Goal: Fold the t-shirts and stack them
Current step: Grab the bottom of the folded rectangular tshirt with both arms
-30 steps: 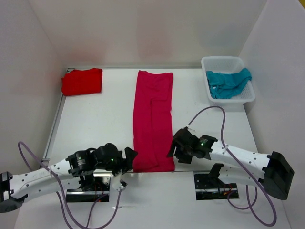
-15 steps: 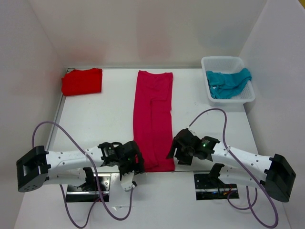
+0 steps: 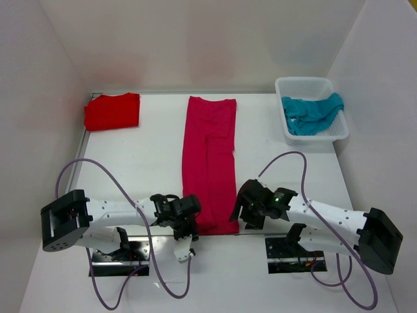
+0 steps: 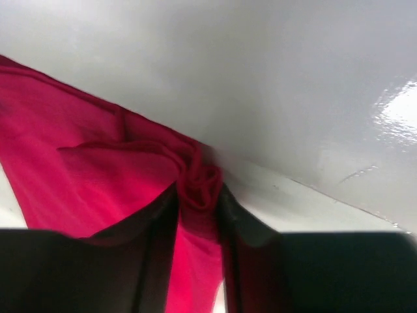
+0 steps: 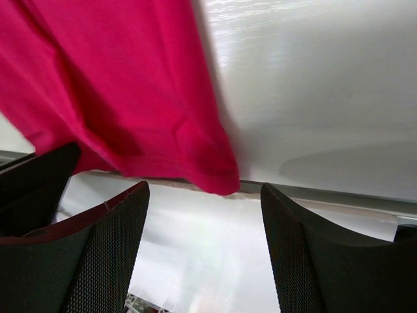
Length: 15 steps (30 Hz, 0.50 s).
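The crimson-pink shirt [image 3: 208,163] lies unmoved as a long folded strip down the middle of the table [image 3: 143,156]. The left gripper [image 4: 199,189] has swung in to the shirt's near-left corner and clamped on a bunch of cloth. The right gripper [image 5: 202,189] stays at the near-right corner, fingers apart.

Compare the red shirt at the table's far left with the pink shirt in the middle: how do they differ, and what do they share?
The red shirt is a compact near-square; the pink shirt is a long narrow strip. The red shirt lies clear of both arms; the pink shirt's near corners meet the left gripper, pinching one, and the right gripper, open. Both lie flat on the table.
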Available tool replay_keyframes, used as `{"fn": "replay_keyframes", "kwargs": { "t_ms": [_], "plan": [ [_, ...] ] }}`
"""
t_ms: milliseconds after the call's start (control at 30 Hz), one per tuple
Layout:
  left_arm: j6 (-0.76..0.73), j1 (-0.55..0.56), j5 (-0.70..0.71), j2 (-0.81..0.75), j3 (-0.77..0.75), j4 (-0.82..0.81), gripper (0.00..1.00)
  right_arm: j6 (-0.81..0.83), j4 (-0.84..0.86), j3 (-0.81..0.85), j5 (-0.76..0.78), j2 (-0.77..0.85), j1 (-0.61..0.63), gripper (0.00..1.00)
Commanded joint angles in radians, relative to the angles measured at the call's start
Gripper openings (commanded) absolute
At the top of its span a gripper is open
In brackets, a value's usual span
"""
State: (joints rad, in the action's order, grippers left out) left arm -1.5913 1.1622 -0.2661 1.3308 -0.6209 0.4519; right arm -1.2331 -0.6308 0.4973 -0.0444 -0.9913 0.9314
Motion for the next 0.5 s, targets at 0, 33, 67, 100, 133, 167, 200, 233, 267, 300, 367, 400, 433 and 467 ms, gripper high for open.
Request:
{"fn": "replay_keyframes", "kwargs": {
  "t_ms": [0,33,67,100,133,167,200,233,267,300,367,400,433,467],
  "plan": [
    [0.025,0.002,-0.045,0.019,0.052,0.051,0.35,0.009,0.025,0.003,-0.015,-0.044,-0.006,0.74],
    [0.034,0.002,-0.045,0.010,0.052,0.051,0.21,0.020,0.025,0.003,-0.015,-0.053,-0.006,0.74],
    [0.045,0.002,-0.045,0.010,0.052,0.051,0.16,0.020,0.025,0.012,-0.015,-0.069,-0.006,0.74],
    [0.045,0.002,-0.056,-0.001,0.052,0.062,0.14,0.029,0.025,0.012,-0.015,-0.069,-0.006,0.74],
    [0.056,0.002,-0.056,-0.013,0.052,0.088,0.14,0.029,0.025,0.021,-0.015,-0.078,-0.006,0.74],
    [0.056,0.002,-0.067,-0.024,0.052,0.088,0.14,0.029,0.025,0.021,-0.015,-0.089,-0.006,0.74],
    [0.056,0.011,-0.077,-0.033,0.052,0.115,0.14,0.040,0.025,0.030,-0.015,-0.089,-0.006,0.74],
    [0.066,0.011,-0.078,-0.047,0.043,0.128,0.14,0.040,0.025,0.030,-0.015,-0.101,-0.006,0.74],
    [0.067,0.011,-0.078,-0.047,0.033,0.140,0.14,0.052,0.025,0.040,-0.015,-0.116,-0.006,0.74],
    [0.080,0.011,-0.078,-0.056,0.033,0.151,0.15,0.052,0.025,0.040,-0.015,-0.125,-0.006,0.74],
    [0.103,0.011,-0.087,-0.067,0.033,0.165,0.18,0.075,0.025,0.049,-0.026,-0.156,-0.006,0.74],
    [0.103,0.011,-0.087,-0.067,0.033,0.165,0.20,0.075,0.025,0.049,-0.035,-0.165,-0.006,0.74],
    [0.103,0.011,-0.087,-0.067,0.033,0.165,0.28,0.086,0.025,0.058,-0.035,-0.174,-0.006,0.74],
    [0.103,0.011,-0.087,-0.067,0.033,0.165,0.35,0.098,0.025,0.058,-0.046,-0.194,-0.006,0.74]
  ]
}}
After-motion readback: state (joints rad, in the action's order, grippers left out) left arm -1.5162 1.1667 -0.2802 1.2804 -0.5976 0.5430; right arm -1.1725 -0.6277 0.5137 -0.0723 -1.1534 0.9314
